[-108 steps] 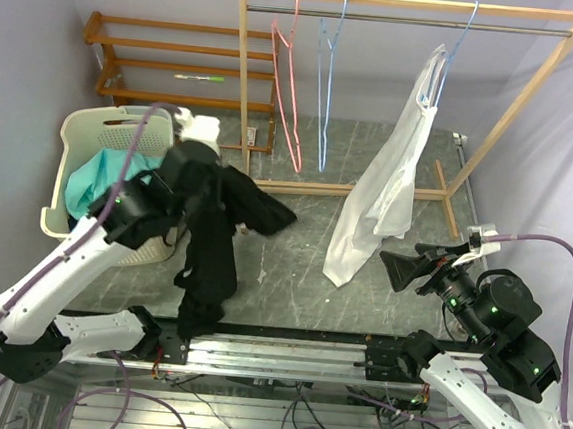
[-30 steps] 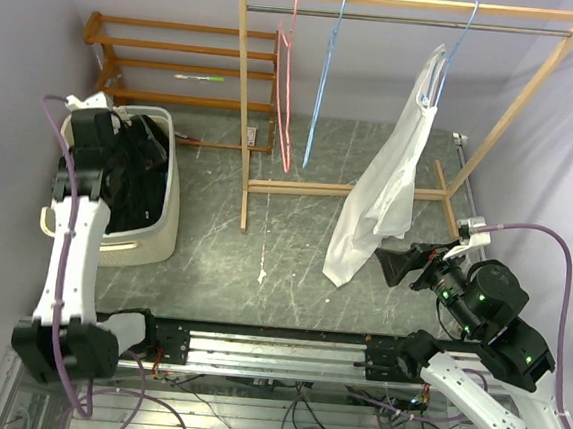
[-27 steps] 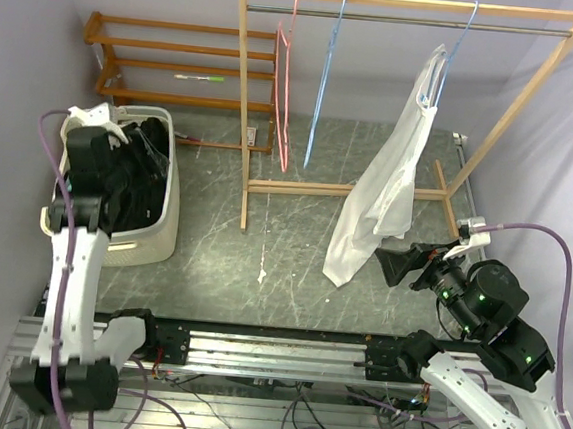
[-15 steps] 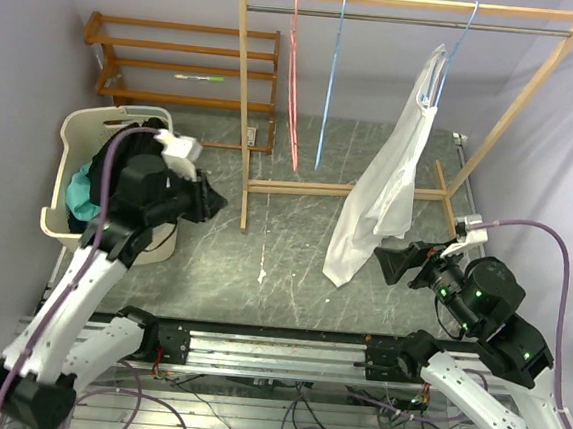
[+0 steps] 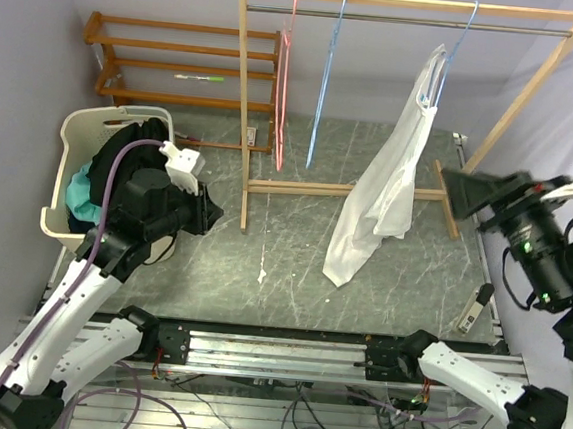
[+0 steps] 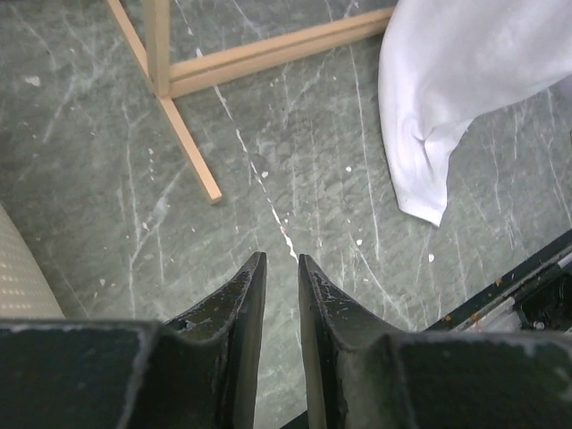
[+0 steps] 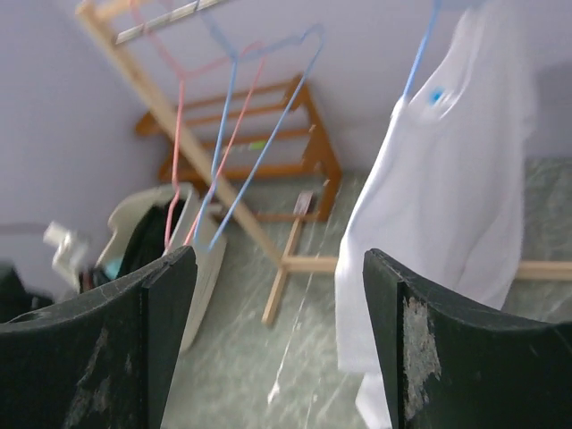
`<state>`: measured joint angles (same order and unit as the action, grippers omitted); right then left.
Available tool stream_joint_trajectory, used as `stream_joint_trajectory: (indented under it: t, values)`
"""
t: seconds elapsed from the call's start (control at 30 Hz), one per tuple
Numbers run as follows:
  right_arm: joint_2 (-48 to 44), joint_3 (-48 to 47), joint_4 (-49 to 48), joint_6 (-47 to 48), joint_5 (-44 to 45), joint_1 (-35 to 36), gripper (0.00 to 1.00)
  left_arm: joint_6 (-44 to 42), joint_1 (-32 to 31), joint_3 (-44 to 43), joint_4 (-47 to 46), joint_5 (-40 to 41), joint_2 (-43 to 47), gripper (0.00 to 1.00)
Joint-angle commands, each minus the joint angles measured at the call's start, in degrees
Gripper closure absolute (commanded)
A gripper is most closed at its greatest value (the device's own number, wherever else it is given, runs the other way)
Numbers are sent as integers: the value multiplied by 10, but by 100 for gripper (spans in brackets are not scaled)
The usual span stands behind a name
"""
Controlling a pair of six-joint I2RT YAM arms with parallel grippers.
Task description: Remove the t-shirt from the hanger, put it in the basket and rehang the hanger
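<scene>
A white t-shirt (image 5: 384, 188) is hung from a blue hanger (image 5: 461, 39) toward 1 o'clock; the right claw (image 5: 456, 187) is held near it, at its 3 o'clock.

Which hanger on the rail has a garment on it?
The rightmost blue hanger carries the white t-shirt; the red hanger and the other blue hanger hang bare.

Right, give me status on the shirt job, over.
Left pincer barely open, empty, over the floor. Right pincer open, empty, facing the white t-shirt. Shirt on blue hanger, untouched. Nothing between right pincer and shirt.
</scene>
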<state>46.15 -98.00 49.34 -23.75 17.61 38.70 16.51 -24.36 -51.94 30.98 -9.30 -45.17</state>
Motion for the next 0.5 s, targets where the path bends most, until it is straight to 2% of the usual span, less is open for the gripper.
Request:
stream_joint_trajectory:
  t: [0.0, 0.13, 0.23, 0.27, 0.33, 0.47]
  values:
    - [131, -103, 46, 28, 154, 1, 25, -4, -29, 12, -10, 5, -7, 69]
    - [261, -224, 59, 72, 239, 1, 25, -1, -84, 11, -2, 53, -11, 71]
    - [345, -317, 63, 102, 281, -3, 25, 2, -167, -1, 20, 139, -43, 71]
    - [370, -356, 66, 112, 284, -6, 25, 5, -204, -8, 34, 192, -58, 71]
    - [417, -401, 73, 119, 279, -20, 25, 12, -258, -19, 57, 247, -84, 70]
    - [445, -400, 74, 112, 217, -81, 26, 10, -268, -28, 67, 254, -89, 70]
